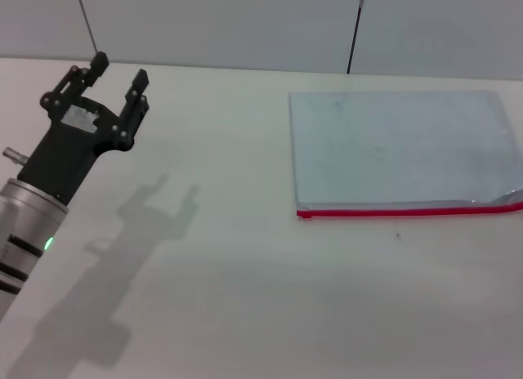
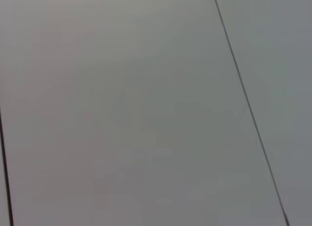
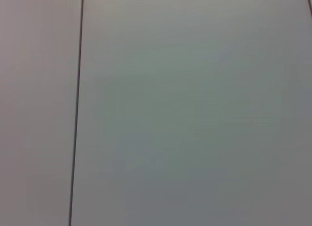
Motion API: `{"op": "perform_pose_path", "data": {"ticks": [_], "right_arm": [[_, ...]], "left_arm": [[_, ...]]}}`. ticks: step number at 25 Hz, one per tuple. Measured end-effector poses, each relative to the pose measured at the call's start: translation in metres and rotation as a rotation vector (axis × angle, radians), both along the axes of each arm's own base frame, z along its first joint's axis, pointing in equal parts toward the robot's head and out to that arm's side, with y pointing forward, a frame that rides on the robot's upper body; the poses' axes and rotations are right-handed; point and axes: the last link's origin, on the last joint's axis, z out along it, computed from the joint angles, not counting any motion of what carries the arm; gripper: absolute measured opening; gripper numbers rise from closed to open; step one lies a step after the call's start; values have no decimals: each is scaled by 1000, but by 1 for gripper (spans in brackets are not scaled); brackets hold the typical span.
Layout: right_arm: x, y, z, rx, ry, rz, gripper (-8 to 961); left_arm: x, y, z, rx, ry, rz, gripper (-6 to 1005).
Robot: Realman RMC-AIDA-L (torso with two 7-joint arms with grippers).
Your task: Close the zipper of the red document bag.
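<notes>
The red document bag [image 1: 400, 150] lies flat on the white table at the right of the head view, a pale blue-grey pouch. Its zipper [image 1: 409, 211] is the bright red strip along the near long edge; toward the right end the strip parts and bends up. I cannot make out the slider. My left gripper [image 1: 118, 74] hovers far to the left of the bag, raised above the table, fingers open with nothing between them. The right gripper is out of view. Both wrist views show only plain grey wall panels.
The white table [image 1: 245, 297] stretches wide between the left arm and the bag. A grey wall with dark vertical seams [image 1: 355, 28] stands behind the table's far edge. The left arm casts a shadow [image 1: 155, 207] on the table.
</notes>
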Motion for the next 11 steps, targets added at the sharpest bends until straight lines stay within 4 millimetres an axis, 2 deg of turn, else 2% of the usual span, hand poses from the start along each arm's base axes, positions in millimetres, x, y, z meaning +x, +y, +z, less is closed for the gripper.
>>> {"op": "perform_pose_path", "data": {"ticks": [11], "right_arm": [[-4, 4, -3, -20, 8, 10, 879]], "left_arm": [[2, -3, 4, 11, -29, -28, 543]]}}
